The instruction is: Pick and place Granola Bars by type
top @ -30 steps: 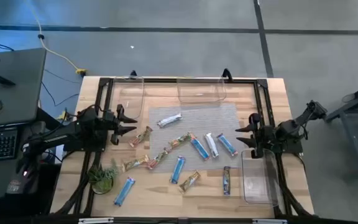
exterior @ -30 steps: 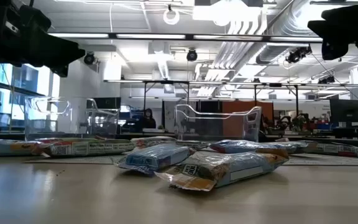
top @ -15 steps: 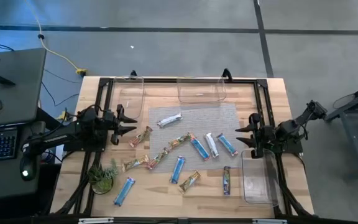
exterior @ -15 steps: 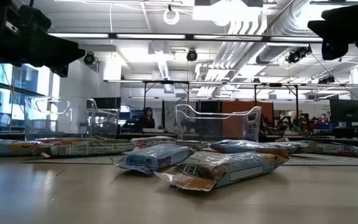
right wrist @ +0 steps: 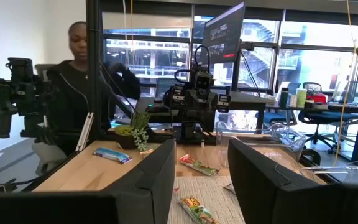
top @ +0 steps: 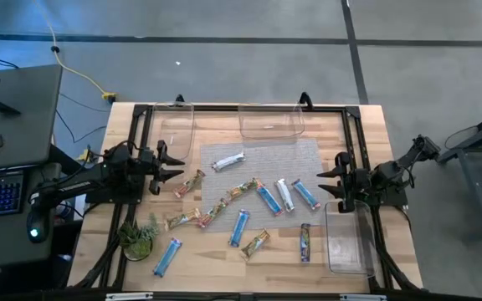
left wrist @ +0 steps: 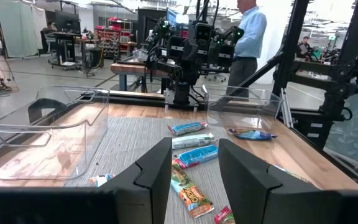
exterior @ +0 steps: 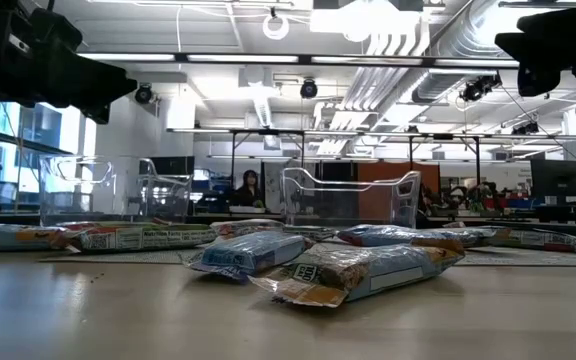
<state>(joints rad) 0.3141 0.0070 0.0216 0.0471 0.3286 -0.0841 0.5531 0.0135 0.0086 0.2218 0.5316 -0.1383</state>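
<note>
2 open pincers, left pincer [top: 174, 166] and right pincer [top: 325, 183], flanking mid-table Granola Bars [top: 266, 199], both empty.

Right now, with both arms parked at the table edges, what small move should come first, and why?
Probably the left gripper should ease toward the nearest tan-orange bar. Both it and the right gripper hang open, holding nothing; all the granola bars lie loose on the table, and the clear bins look bare, so no sorting shows yet.
</note>
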